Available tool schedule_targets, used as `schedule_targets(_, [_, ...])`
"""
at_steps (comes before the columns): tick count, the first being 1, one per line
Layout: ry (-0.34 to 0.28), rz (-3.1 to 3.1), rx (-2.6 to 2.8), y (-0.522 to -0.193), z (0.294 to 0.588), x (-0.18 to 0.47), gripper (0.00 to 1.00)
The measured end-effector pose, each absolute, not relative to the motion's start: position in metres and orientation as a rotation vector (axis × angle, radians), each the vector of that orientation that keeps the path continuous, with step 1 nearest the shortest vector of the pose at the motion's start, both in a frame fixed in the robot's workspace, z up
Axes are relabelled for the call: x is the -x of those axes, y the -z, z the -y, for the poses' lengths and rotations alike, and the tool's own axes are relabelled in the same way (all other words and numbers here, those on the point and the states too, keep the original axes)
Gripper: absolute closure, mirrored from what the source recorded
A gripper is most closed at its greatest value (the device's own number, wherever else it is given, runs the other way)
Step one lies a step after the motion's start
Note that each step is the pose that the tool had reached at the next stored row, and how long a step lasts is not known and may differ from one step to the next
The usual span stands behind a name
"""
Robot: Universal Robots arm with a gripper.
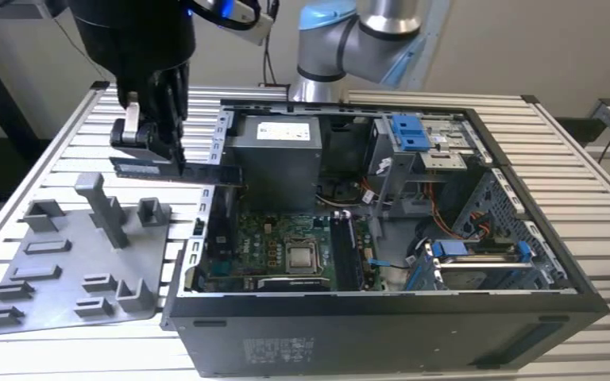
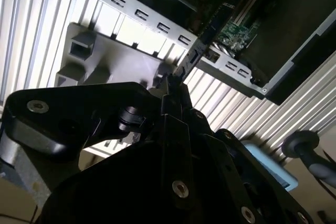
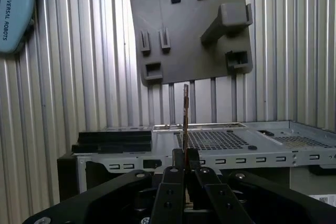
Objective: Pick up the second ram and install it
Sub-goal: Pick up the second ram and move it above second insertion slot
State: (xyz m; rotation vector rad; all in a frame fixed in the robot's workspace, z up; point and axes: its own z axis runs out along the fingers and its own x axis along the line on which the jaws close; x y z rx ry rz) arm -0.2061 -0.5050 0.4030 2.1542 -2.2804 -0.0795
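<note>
My gripper (image 1: 159, 152) hangs above the slatted table, between the grey fixture plate (image 1: 72, 270) and the open computer case (image 1: 390, 333), and is shut on the second ram (image 1: 194, 171). The stick lies level in the fingers, and one end reaches over the case's side wall (image 1: 220, 135). In the first wrist view the ram (image 3: 185, 111) shows edge-on, sticking straight out of the shut gripper (image 3: 181, 157) towards the fixture plate (image 3: 189, 40). In the second wrist view the thin dark ram (image 2: 202, 40) runs from the gripper (image 2: 173, 83) over the case edge.
Inside the case, the motherboard (image 1: 283, 254) lies flat with memory slots (image 1: 345, 254) beside the processor. A power supply (image 1: 273, 159) and blue drive brackets (image 1: 411, 131) stand at the back. Upright posts (image 1: 104, 206) rise from the fixture plate. The arm's base (image 1: 337, 71) stands behind the case.
</note>
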Motion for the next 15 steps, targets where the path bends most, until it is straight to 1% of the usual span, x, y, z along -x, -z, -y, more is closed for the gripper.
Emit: schedule_targets(15, [0.089,2.276,-2.150,-0.403,0.505,0.159,0.86])
